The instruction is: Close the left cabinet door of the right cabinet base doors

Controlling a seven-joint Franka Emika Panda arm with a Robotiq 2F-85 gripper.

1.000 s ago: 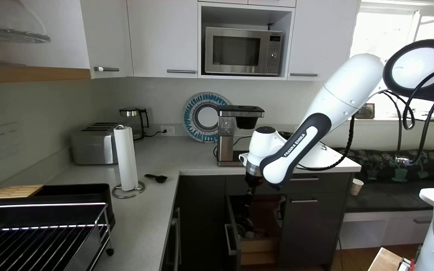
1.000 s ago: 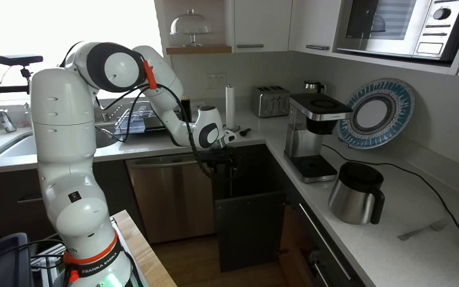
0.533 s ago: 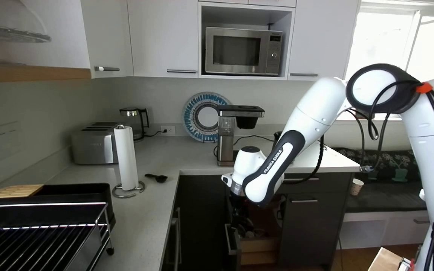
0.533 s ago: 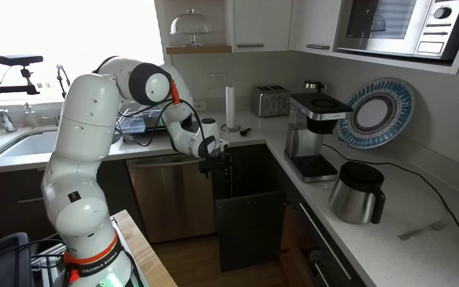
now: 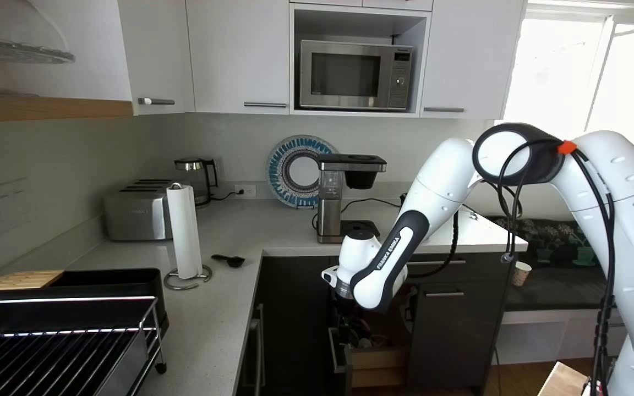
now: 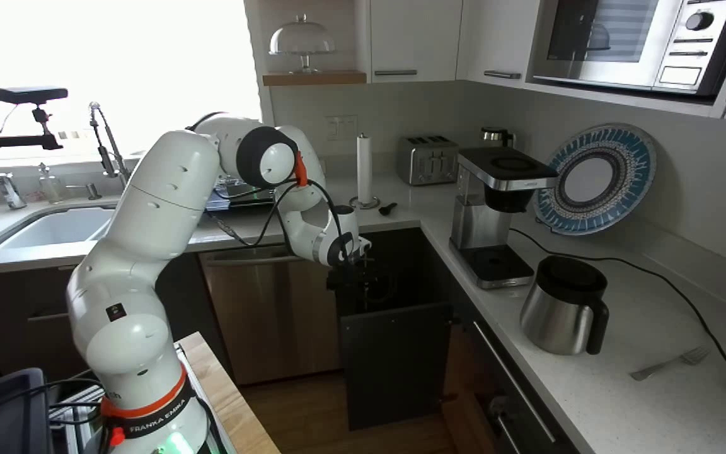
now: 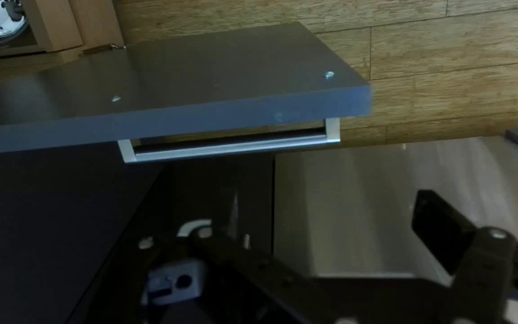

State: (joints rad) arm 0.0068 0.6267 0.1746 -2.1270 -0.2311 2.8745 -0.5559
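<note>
The left cabinet door [image 6: 394, 366], a dark charcoal panel, stands swung open in an exterior view. In an exterior view it shows nearly edge-on with its bar handle [image 5: 334, 352]. In the wrist view, the door [image 7: 223, 72] shows its inner face, edge and metal handle [image 7: 232, 147]. The right cabinet base [image 5: 378, 360] has a light wooden interior with pull-out trays. My gripper [image 7: 326, 218] is open, with nothing between its fingers. It is on the handle side of the door, apart from it. In an exterior view the gripper [image 6: 363, 282] is dark against the cabinets.
The paired dark door [image 5: 452, 335] is shut. A steel dishwasher [image 6: 275, 315] and the corner cabinet face lie beside my gripper. The counter [image 5: 212, 319] edge runs above. A coffee maker [image 6: 495, 221] and a carafe [image 6: 564, 306] stand on the counter.
The arm has reached forward and lowered, its elbow dropping. My gripper has moved down, beside the door's handle side. The door has not visibly moved.
</note>
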